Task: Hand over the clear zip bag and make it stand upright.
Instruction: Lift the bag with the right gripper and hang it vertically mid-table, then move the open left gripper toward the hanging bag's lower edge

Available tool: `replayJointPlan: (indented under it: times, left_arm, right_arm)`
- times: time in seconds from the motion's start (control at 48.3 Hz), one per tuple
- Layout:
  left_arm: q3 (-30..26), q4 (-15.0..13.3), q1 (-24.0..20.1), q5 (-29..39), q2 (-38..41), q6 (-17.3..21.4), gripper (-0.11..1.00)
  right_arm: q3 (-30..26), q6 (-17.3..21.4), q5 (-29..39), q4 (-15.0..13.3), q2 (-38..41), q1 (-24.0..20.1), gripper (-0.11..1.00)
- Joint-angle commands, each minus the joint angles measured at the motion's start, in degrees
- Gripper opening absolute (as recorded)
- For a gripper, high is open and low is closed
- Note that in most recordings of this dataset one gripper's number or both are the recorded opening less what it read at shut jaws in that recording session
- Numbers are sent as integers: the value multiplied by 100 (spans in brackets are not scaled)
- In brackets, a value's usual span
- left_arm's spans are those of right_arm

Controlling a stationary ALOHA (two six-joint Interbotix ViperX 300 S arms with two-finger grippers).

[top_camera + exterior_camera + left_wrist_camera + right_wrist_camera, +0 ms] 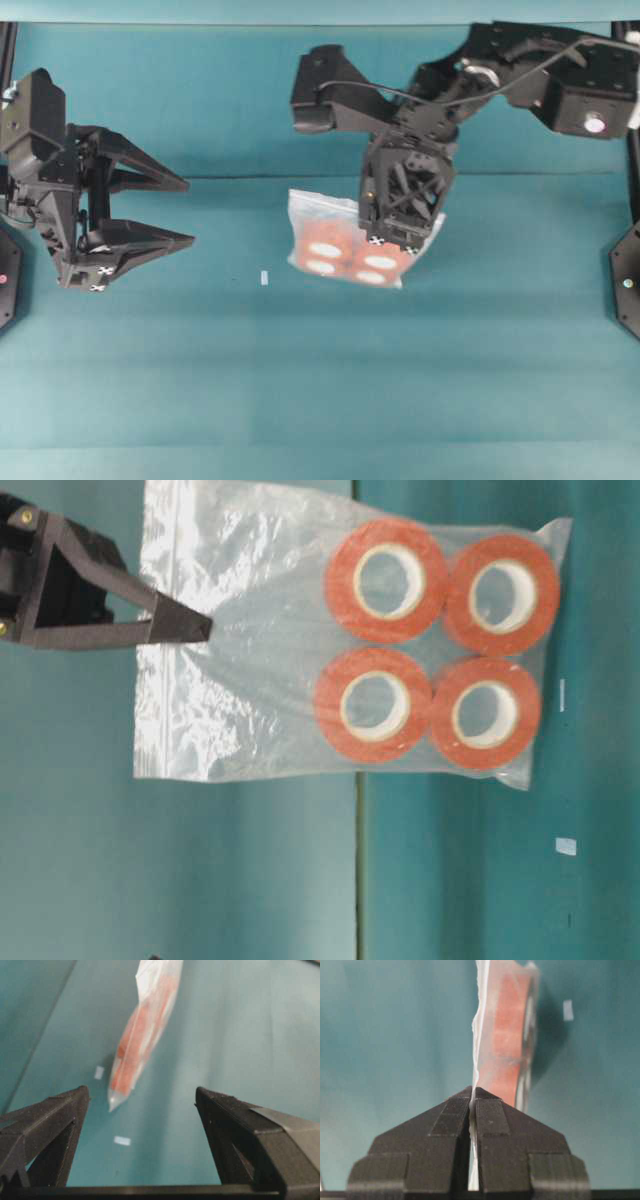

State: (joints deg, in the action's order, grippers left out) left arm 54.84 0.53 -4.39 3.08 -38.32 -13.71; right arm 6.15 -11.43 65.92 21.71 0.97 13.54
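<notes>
You can see that the clear zip bag (260, 650) is see-through and shiny, and inside it are four orange rolls (385, 580) with white middles. The right gripper (472, 1097) and the left gripper (180, 212) are both black, and each has little black-and-white checked squares on it. The table (320, 380) is blue-green all over, and a tiny white bit of tape (264, 277) sits on it near the middle.
</notes>
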Motion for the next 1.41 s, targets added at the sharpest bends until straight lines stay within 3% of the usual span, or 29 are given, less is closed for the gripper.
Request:
replayJointPlan:
  times: [0.0,0.186,0.601,0.932,1.388]
  left_arm:
    - [-62,18,9,-26,-26,193,92]
    - [-70,26,0,-44,0,571,92]
    - [-62,18,0,-79,-26,606,92]
    - [-62,18,0,-149,-35,606,92]
    - [-62,18,0,-141,-44,606,92]
  right_arm:
    - [-281,-229,88,-18,-9,18,3]
    - [-466,-589,132,-149,114,-9,3]
    - [-624,-1292,343,-149,264,-211,3]
    - [-677,-1318,272,-149,396,-316,3]
    - [-844,-1318,281,-369,475,-316,3]
